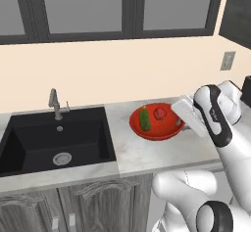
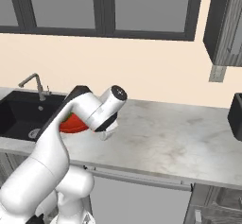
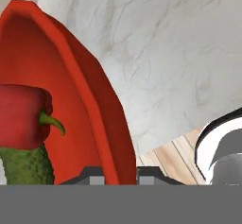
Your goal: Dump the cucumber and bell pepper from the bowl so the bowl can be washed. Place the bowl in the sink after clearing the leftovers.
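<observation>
Closest to my hand camera is the bowl's red rim (image 3: pixel 111 138), running up between my two dark fingertips (image 3: pixel 94 175); my pincer (image 3: pixel 120 176) is closed on that rim, one tip inside the wall and one outside. From the left base view the pincer (image 1: pixel 180 123) meets the bowl (image 1: pixel 157 123) at its right edge, and the bowl looks slightly raised on that side, though I cannot tell whether it is clear of the surface.

Going by size: the marble surface (image 1: pixel 147 152) stretches wide and bare to the right of the bowl, with open room out to a dark appliance (image 2: pixel 235 116) at the far end. Its front edge lies just below the bowl. To the left, the black sink (image 1: pixel 54 140) is sunk into the surface, near the bowl, with a strip of marble between them. One grey faucet (image 1: pixel 55 104) stands at the sink's back edge and one round silver drain (image 1: pixel 62 158) sits in its floor.

One bowl holds two things: one dark green cucumber (image 1: pixel 144 119) on the left and one red bell pepper (image 1: pixel 160 113) just beside it, towards the back. In the hand view the pepper (image 3: pixel 23 116) overlaps the cucumber (image 3: pixel 26 166), without touching it, green stem pointing at the bowl wall.
</observation>
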Motion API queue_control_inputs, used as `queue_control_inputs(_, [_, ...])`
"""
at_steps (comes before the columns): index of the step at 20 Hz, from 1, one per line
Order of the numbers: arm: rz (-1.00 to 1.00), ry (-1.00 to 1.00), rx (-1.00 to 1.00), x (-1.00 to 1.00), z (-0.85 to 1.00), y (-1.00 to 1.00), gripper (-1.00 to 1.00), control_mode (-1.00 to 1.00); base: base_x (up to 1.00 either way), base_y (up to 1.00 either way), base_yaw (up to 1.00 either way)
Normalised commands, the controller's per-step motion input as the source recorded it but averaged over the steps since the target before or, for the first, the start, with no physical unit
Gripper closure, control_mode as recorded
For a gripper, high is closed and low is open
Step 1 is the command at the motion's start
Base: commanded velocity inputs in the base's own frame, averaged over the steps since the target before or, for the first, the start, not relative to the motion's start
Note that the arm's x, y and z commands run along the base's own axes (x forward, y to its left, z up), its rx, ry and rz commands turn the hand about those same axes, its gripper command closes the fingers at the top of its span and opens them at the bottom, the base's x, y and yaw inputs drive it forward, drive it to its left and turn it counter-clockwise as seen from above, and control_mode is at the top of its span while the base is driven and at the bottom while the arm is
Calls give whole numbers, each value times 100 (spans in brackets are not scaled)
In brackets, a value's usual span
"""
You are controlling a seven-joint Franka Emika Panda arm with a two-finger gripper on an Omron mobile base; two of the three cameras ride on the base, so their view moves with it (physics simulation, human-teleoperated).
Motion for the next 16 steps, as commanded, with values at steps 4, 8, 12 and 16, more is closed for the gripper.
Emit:
queue_control_inputs(4, [0, 2, 28, -3, 7, -2, 100, -100, 0, 0, 0])
queue_control_inputs(8, [0, 0, 0, 0, 0, 0, 100, -100, 0, 0, 0])
queue_control_inputs(12, [0, 0, 0, 0, 0, 0, 100, -100, 0, 0, 0])
queue_control_inputs(16, [0, 0, 0, -8, -1, 8, 100, -100, 0, 0, 0])
